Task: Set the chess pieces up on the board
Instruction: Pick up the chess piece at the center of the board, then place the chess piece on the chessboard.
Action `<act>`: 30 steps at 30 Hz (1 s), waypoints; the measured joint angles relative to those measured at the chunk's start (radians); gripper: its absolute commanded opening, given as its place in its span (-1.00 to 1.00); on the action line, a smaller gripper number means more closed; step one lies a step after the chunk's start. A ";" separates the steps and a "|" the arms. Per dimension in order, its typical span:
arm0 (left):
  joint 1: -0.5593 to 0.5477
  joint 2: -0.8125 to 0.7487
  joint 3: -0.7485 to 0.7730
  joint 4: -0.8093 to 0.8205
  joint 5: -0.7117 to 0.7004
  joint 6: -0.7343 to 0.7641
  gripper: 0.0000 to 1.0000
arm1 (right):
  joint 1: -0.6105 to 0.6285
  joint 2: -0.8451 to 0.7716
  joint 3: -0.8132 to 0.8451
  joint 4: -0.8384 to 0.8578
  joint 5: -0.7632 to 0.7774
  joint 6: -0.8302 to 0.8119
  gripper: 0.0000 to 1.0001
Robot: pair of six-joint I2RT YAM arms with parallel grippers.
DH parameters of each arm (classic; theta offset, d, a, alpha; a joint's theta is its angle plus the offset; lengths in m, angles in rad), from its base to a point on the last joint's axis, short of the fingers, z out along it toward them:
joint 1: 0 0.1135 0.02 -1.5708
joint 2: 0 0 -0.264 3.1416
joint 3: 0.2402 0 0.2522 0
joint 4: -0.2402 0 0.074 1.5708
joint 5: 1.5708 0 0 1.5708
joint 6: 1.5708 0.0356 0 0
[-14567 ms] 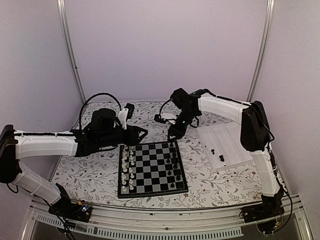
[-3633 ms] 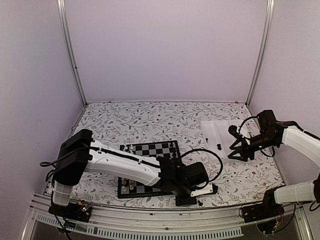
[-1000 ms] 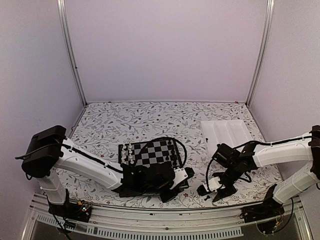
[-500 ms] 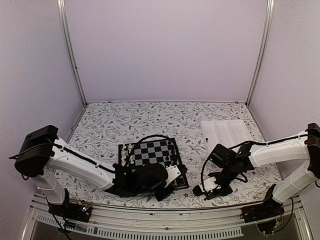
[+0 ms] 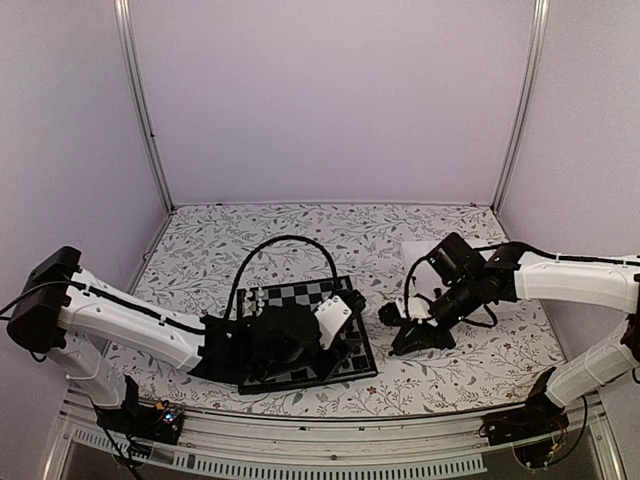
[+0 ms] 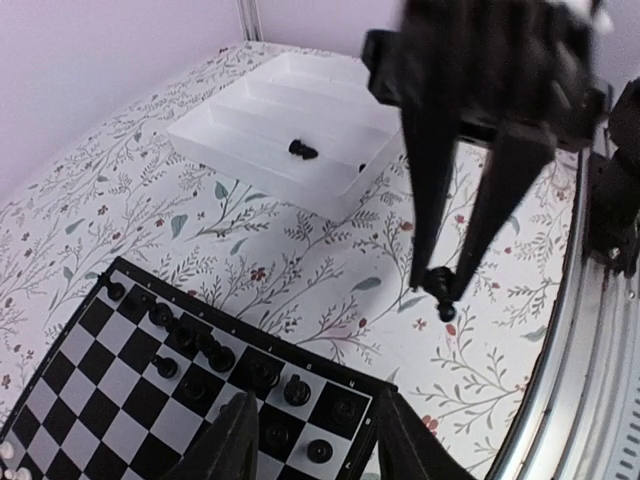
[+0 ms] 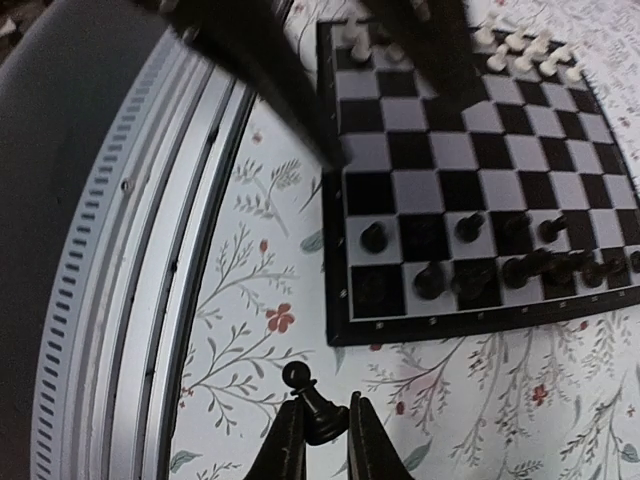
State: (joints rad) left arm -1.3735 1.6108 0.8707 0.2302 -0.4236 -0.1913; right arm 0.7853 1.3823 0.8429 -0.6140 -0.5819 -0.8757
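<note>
The board [image 5: 300,300] lies at the centre front, with black chess pieces [image 7: 520,265] on its two right rows and white ones [image 7: 510,45] on the left rows. My right gripper [image 5: 389,317] hangs just right of the board's right rim, shut on a black pawn [image 7: 312,400], which also shows in the left wrist view [image 6: 441,286]. The pawn is held above the floral table. My left gripper [image 6: 315,450] is open and empty, low over the board's front right corner [image 6: 345,410].
A white ridged tray [image 6: 300,120] stands at the back right, holding a black piece or two [image 6: 302,150]; in the top view my right arm covers part of it [image 5: 420,250]. The table's metal front rail [image 7: 130,300] runs close by.
My right gripper has risen from the table near the front edge and moved back towards the board's right rim with the pawn. My left gripper has pulled back left over the board.
</note>
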 measured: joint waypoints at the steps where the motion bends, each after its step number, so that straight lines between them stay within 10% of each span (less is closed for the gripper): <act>1: 0.000 -0.009 0.000 0.017 0.000 0.002 -0.13 | -0.039 -0.007 0.035 0.003 -0.052 0.019 -0.88; 12: 0.000 -0.034 0.076 0.099 0.098 0.105 -0.11 | -0.202 0.005 0.207 -0.004 -0.526 0.161 -0.85; 30: 0.002 -0.006 0.146 0.133 0.151 0.169 -0.26 | -0.202 0.013 0.197 -0.039 -0.585 0.177 -0.81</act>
State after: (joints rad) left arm -1.3716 1.6051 1.0164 0.3630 -0.2722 -0.0223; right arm 0.5835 1.3949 1.0401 -0.6525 -1.1671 -0.6991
